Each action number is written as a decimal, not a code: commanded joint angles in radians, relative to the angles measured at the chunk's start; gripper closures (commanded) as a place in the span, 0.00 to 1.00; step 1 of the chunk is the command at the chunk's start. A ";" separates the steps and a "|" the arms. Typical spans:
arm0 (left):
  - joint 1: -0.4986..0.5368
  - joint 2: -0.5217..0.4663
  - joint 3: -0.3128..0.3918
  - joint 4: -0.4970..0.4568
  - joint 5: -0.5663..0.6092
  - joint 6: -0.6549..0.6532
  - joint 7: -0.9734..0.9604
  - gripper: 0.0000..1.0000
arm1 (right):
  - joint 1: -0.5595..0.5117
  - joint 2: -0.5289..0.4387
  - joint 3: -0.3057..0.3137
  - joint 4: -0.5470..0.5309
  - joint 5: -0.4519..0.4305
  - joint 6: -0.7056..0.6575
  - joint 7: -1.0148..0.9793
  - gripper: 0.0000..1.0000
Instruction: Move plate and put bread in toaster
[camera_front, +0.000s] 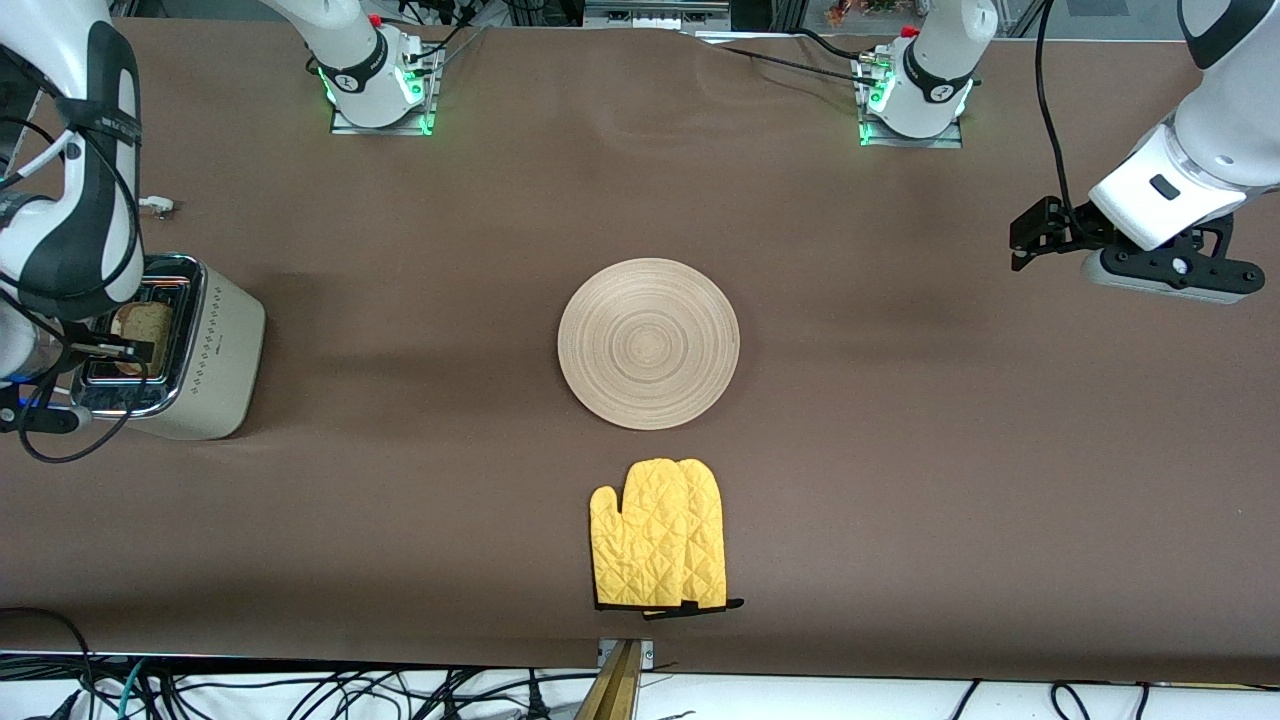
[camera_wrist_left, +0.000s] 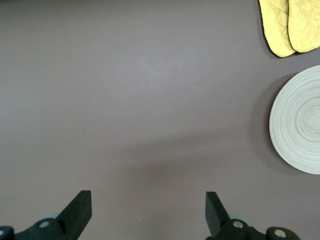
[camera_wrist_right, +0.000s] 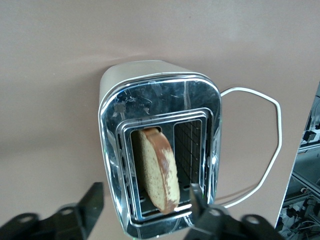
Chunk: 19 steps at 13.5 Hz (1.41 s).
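**Bread in the slot, right tool spread above it**

The bread (camera_wrist_right: 159, 170) sat in one slot of the toaster (camera_front: 215, 350), leaning at a tilt with its crust edge showing above the chrome top; the other slot was empty. The toaster stood at the right arm's end of the counter (camera_front: 400, 500). The right tool (camera_wrist_right: 145, 202) hovered over the toaster with its fingers spread and nothing between them, so the slice looked released. To finish cleanly, that tool would best rise straight up, keeping its fingers clear of the slice and the chrome rim.

The plate (camera_front: 648, 343) lay flat at the counter's middle, with the yellow oven mitt (camera_front: 660, 548) nearer the front edge. The left tool (camera_wrist_left: 148, 212) waited, wide open and empty, over bare counter at the left arm's end.
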 joint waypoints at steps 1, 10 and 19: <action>-0.001 0.013 -0.001 0.030 0.022 -0.024 0.020 0.00 | 0.007 -0.075 0.004 0.004 0.101 -0.054 -0.005 0.00; -0.001 0.013 0.001 0.030 0.024 -0.024 0.020 0.00 | 0.248 -0.092 0.005 0.090 0.218 -0.102 0.006 0.00; -0.001 0.013 0.001 0.030 0.022 -0.024 0.020 0.00 | -0.070 -0.291 0.401 -0.071 0.073 0.063 0.050 0.00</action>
